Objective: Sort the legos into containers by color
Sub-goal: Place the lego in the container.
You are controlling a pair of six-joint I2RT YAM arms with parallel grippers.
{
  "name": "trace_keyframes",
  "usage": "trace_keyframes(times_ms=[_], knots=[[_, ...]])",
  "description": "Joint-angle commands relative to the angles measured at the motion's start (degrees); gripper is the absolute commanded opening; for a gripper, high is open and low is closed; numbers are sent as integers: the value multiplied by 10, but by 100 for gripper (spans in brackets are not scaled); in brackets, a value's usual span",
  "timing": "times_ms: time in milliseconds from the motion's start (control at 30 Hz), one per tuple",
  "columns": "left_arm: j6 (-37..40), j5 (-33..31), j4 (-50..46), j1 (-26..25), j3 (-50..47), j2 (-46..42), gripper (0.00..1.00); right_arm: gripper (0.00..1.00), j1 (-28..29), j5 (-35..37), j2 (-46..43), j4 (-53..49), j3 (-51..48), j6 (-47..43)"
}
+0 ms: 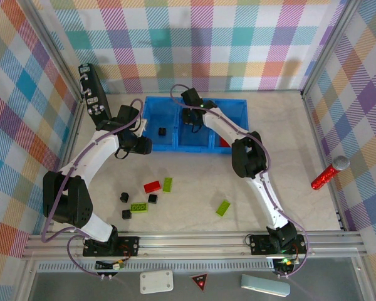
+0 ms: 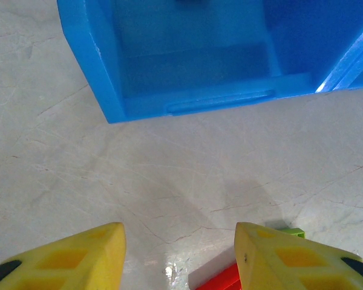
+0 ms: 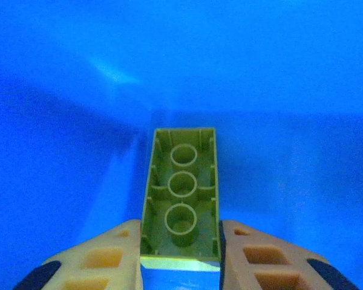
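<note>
The long blue tray (image 1: 195, 101) of three containers lies at the back of the table. A black cube (image 1: 162, 132) sits in its left compartment and a red piece (image 1: 224, 143) in the right one. My right gripper (image 1: 192, 123) hangs in the middle compartment, shut on a lime-green brick (image 3: 181, 193) whose hollow underside faces the camera. My left gripper (image 2: 178, 235) stands open and empty over bare table, just in front of the tray's left corner (image 2: 109, 90). Loose legos lie nearer: a red one (image 1: 152, 186), green ones (image 1: 167, 184) (image 1: 138, 207) (image 1: 223, 207), black cubes (image 1: 123, 197) (image 1: 152, 198) (image 1: 126, 214).
A black case (image 1: 93, 94) leans at the back left wall. A red and silver microphone-like stick (image 1: 329, 174) lies at the right edge. Checked walls close in the table on three sides. A red brick (image 2: 221, 279) lies on the table, nearer than my left gripper.
</note>
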Motion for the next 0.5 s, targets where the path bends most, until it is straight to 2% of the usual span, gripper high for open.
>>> trace_keyframes(times_ms=[0, 467], knots=[[-4, 4, -11, 6, 7, 1, 50, 28, -1, -32, -5, -37, -27, 23], [-2, 2, -12, 5, 7, 2, 50, 30, -14, -81, 16, 3, -15, 32]])
